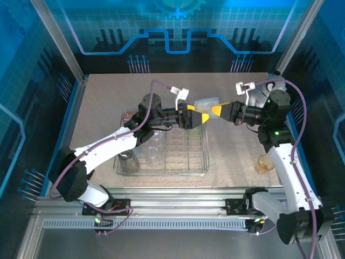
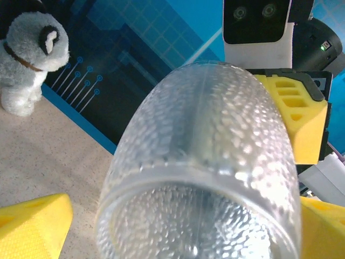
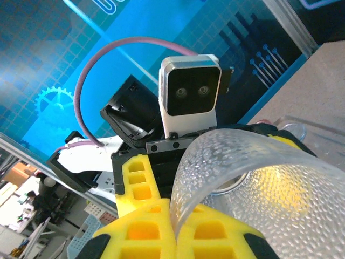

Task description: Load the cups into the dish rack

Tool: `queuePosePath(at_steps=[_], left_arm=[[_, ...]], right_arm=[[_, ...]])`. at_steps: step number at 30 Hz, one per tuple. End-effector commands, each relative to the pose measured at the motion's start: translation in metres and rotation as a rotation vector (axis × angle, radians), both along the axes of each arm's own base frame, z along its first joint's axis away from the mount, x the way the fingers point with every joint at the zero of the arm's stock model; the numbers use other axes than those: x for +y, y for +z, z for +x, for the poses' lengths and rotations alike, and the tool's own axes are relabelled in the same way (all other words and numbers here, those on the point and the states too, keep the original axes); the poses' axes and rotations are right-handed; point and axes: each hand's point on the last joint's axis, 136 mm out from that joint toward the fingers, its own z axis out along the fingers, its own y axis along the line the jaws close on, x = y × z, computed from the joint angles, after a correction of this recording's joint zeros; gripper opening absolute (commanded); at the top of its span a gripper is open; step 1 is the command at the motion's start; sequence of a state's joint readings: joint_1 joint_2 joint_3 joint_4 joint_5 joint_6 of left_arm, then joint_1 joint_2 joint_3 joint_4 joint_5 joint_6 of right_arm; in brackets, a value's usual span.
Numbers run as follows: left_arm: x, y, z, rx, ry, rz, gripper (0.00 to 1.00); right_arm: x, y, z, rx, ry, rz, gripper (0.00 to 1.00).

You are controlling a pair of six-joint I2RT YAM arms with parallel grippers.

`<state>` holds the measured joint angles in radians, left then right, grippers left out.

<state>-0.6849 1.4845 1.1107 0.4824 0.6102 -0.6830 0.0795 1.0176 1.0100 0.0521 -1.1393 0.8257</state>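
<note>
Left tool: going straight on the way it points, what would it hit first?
The clear cup: the left tool stands open around its base end, while the right tool pinches its rim. Just past the cup is that right tool, though the depth between them is hard to judge.

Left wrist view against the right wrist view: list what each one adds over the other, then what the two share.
Left wrist: the plush toy sitting on the table, and the open left gripper straddling the clear cup. Right wrist: the right gripper pinched shut on the cup's rim, with the left arm's purple cable looping behind. Shared: the clear cup with its pebbled wall, seen from opposite sides.
</note>
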Motion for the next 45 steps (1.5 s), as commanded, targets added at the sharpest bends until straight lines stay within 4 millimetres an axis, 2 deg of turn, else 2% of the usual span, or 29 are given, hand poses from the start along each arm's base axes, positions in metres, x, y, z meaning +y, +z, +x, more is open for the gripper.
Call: queuePosePath(at_steps=[1, 6, 11, 15, 19, 23, 24, 25, 26, 28, 29, 30, 31, 33, 35, 38, 43, 45], left_arm=[[0.006, 0.021, -0.002, -0.015, -0.016, -0.042, 0.99], [0.01, 0.021, 0.002, -0.001, -0.019, -0.046, 0.99], [0.01, 0.018, 0.002, 0.01, -0.032, -0.042, 0.9], [0.008, 0.014, 0.004, 0.021, -0.031, -0.034, 0.78], [0.004, 0.012, 0.006, 0.041, -0.049, -0.019, 0.56], [0.003, 0.004, 0.007, 0.05, -0.045, -0.003, 0.39], [0.004, 0.002, 0.007, 0.049, -0.041, 0.005, 0.36], [0.005, -0.001, 0.007, 0.05, -0.036, 0.016, 0.36], [0.005, -0.003, 0.007, 0.049, -0.031, 0.028, 0.35], [0.007, -0.009, 0.009, 0.047, -0.012, 0.062, 0.33], [0.009, -0.014, 0.012, 0.05, 0.014, 0.094, 0.33], [0.011, -0.019, 0.016, 0.054, 0.045, 0.132, 0.33], [0.016, -0.026, 0.021, 0.06, 0.089, 0.185, 0.34], [0.024, -0.035, 0.026, 0.044, 0.155, 0.286, 0.33], [0.034, -0.043, 0.026, 0.013, 0.208, 0.399, 0.32], [0.045, -0.057, 0.022, -0.051, 0.268, 0.577, 0.33], [0.05, -0.089, 0.011, -0.051, 0.212, 0.782, 0.34], [0.05, -0.1, 0.008, -0.039, 0.172, 0.84, 0.34]], right_arm=[[0.007, 0.007, -0.005, -0.012, 0.019, -0.018, 0.0], [0.012, -0.002, -0.002, 0.024, 0.013, -0.048, 0.0], [0.016, -0.01, 0.001, 0.056, 0.014, -0.062, 0.0], [0.017, -0.022, 0.001, 0.071, 0.005, -0.098, 0.0], [0.016, -0.026, 0.005, 0.076, -0.01, -0.108, 0.0], [0.016, -0.028, 0.012, 0.093, -0.021, -0.121, 0.0], [0.016, -0.028, 0.013, 0.09, -0.031, -0.127, 0.04], [0.015, -0.029, 0.015, 0.09, -0.047, -0.134, 0.16], [0.013, -0.029, 0.019, 0.087, -0.078, -0.146, 0.37], [0.007, -0.031, 0.025, 0.078, -0.143, -0.18, 0.65], [0.002, -0.03, 0.028, 0.064, -0.182, -0.203, 0.73], [-0.005, -0.031, 0.031, 0.054, -0.228, -0.236, 0.75], [-0.016, -0.034, 0.035, 0.046, -0.301, -0.294, 0.82], [-0.047, -0.045, 0.044, 0.04, -0.492, -0.456, 1.0], [-0.1, -0.063, 0.049, 0.085, -0.749, -0.67, 1.0], [-0.157, -0.073, 0.039, 0.118, -0.985, -0.834, 1.0], [-0.204, -0.071, 0.016, 0.134, -1.206, -0.741, 1.0], [-0.21, -0.072, 0.01, 0.135, -1.225, -0.696, 1.0]])
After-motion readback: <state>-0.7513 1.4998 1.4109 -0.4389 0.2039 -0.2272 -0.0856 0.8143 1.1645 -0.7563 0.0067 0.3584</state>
